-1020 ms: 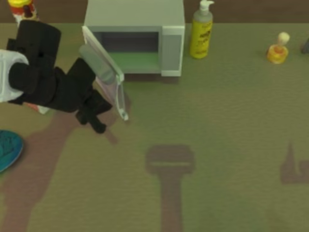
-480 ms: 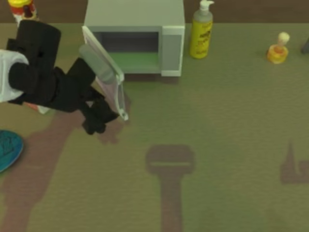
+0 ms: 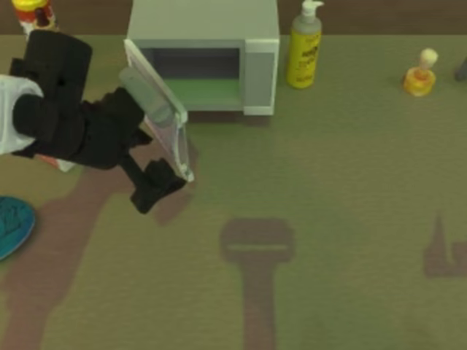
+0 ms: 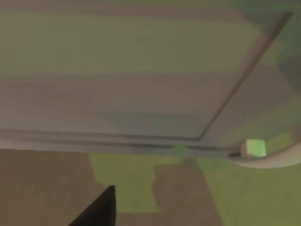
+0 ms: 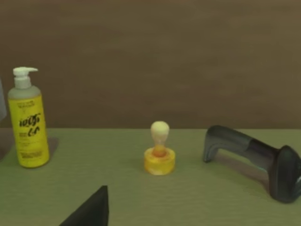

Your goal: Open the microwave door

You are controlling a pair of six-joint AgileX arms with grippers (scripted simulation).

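The white-grey microwave stands at the back of the table, left of centre. Its green floor and grey control panel show. The microwave door is swung out toward the front, its free edge near the middle of the table. My left gripper hovers open just by that free edge, holding nothing. The left wrist view shows the door's frame close up and one dark fingertip. My right arm is out of the top view. Its gripper shows one fingertip and holds nothing.
A yellow pump bottle stands right of the microwave. A small yellow knobbed object sits farther right, beside a dark handheld device. A teal object lies at the left edge, and a red-capped bottle at the back left.
My left gripper has shifted a little forward and right, from beside the door's edge to just in front of it. The door stands at the same angle.
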